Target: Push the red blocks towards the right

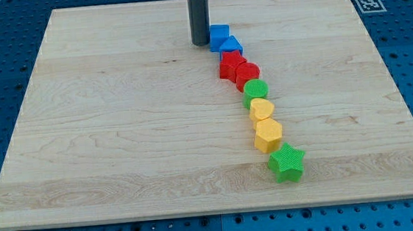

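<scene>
Two red blocks sit near the board's upper middle: a red star (230,66) and a red round block (247,75) touching it at lower right. My tip (201,42) is a dark rod standing just left of a blue cube (219,35), above and left of the red star. A second blue block (230,46) lies between the blue cube and the red star.
Below the red blocks a line of blocks runs down: a green round block (256,91), a yellow heart (262,109), a yellow hexagon (268,134), a green star (287,161). The wooden board (119,137) lies on a blue perforated table.
</scene>
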### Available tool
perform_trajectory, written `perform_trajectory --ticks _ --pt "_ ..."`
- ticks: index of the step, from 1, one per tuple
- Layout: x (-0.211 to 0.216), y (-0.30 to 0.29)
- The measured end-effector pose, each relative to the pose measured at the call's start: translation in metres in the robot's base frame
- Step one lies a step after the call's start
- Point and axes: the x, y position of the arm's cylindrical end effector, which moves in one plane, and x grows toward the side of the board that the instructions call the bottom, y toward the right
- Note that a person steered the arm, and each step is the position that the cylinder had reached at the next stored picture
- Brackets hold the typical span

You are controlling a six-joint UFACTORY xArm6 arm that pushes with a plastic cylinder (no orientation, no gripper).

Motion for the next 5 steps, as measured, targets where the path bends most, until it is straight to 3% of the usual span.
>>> perform_trajectory --ticks 3,5 --pt "0.078 -0.021" --pt "0.078 0.016"
